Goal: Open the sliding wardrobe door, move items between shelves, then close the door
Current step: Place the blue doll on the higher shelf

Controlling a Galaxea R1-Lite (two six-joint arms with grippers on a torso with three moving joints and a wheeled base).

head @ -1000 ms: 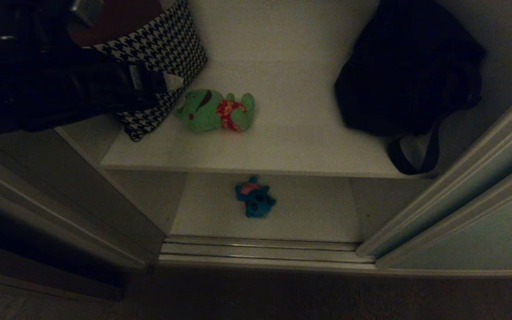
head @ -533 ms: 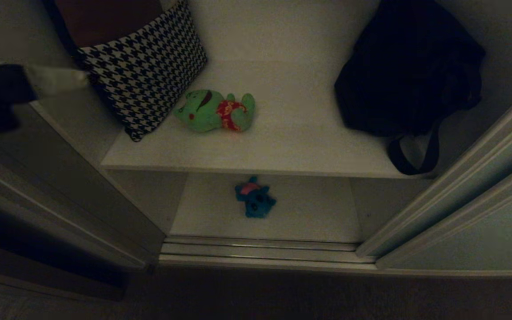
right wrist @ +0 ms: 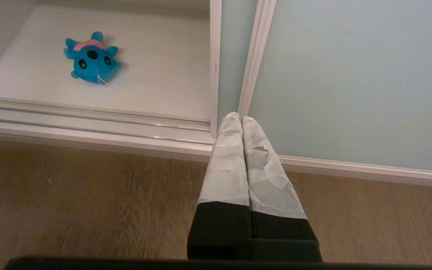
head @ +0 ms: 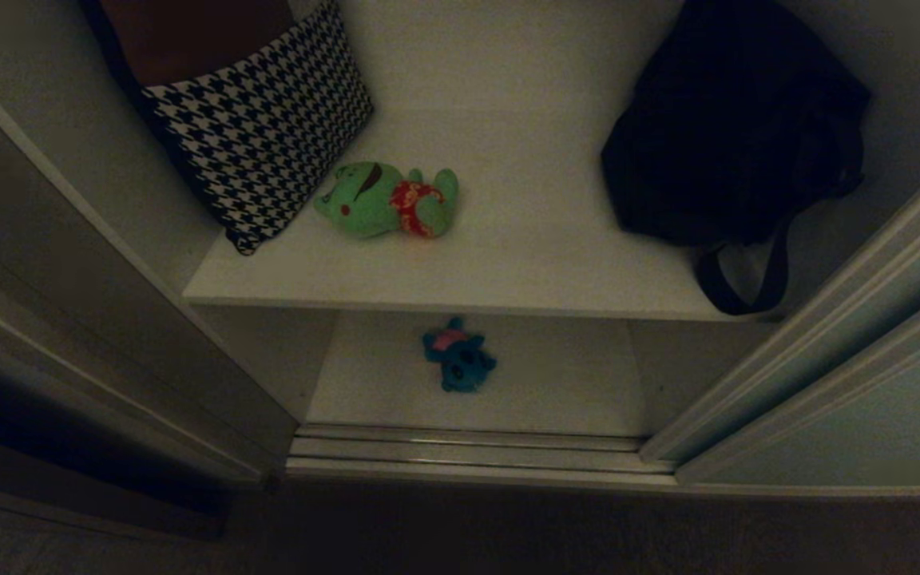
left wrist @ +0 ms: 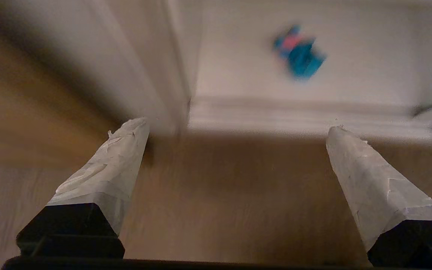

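The door [head: 867, 399] stands slid aside at lower right, so both shelves are reachable. The green toy [head: 386, 200] lies on the upper shelf [head: 508, 263], the blue toy [head: 458, 363] on the lower shelf [head: 556, 383]. The left gripper [left wrist: 238, 129] has its fingers spread wide and empty over the floor; the right gripper [right wrist: 241, 119], fingers pressed together, looks parked.

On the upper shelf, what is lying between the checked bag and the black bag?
The green toy, close beside the checked bag; toward the black bag the shelf is bare. The head view shows this.

You see the green plush toy [head: 386, 200] lying on the upper shelf [head: 508, 263], mid-frame, between the houndstooth bag [head: 268, 128] upper left and black bag [head: 731, 120] upper right. Lower centre, the teal-blue plush toy [head: 458, 365] lies on the lower shelf [head: 572, 383].
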